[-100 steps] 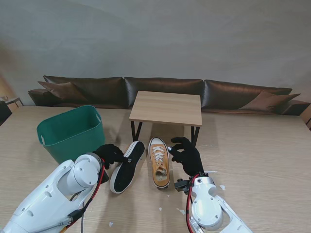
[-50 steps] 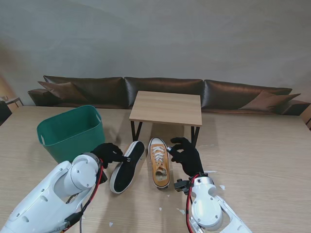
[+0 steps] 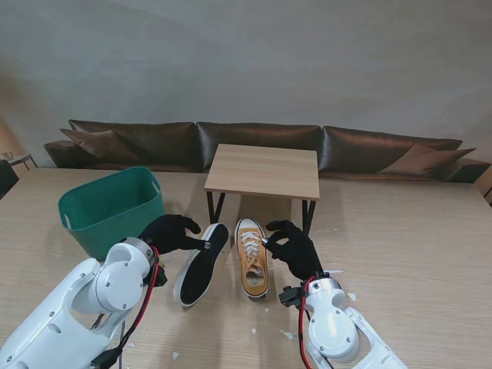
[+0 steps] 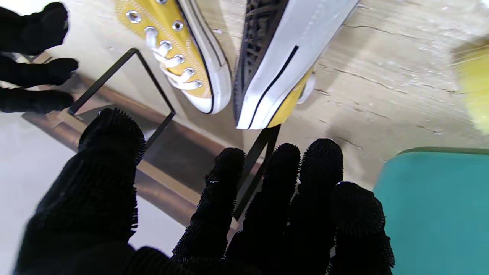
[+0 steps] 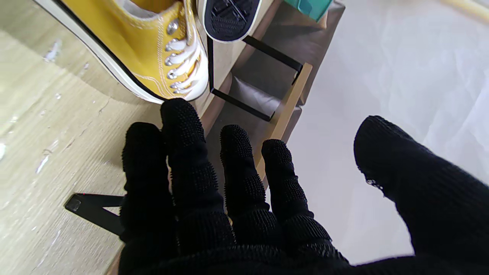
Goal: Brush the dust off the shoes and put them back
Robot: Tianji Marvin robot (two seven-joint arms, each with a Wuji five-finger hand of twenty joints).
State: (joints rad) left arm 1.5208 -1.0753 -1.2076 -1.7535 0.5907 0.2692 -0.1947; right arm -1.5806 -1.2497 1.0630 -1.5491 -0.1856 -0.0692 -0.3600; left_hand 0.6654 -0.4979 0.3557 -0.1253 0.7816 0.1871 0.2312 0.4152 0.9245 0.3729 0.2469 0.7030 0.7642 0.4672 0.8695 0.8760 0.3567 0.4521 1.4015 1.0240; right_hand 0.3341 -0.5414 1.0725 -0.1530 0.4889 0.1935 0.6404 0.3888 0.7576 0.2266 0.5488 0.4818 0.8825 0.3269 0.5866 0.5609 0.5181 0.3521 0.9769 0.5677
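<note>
Two yellow canvas shoes lie in front of the small table. One yellow shoe (image 3: pixel 251 261) (image 4: pixel 179 57) (image 5: pixel 133 49) stands upright with its white laces showing. The other, a tipped shoe (image 3: pixel 201 264) (image 4: pixel 279 57) (image 5: pixel 229 17), lies on its side with the black sole facing right. My left hand (image 3: pixel 171 233) (image 4: pixel 229 214), in a black glove, hovers open just left of the tipped shoe, holding nothing. My right hand (image 3: pixel 292 247) (image 5: pixel 229 198) is open beside the upright shoe's right edge, its fingertips close to the toe end.
A green bin (image 3: pixel 113 209) (image 4: pixel 431 210) stands left of my left hand. The small wooden table (image 3: pixel 264 171) on black legs is just beyond the shoes, with a brown sofa (image 3: pixel 254 142) behind. White scraps (image 3: pixel 286 335) dot the tabletop. A blurred yellow thing (image 4: pixel 473 91) shows at the left wrist view's edge.
My left hand has come off the tipped shoe's side and risen, fingers spreading. The right hand has edged slightly toward the upright shoe.
</note>
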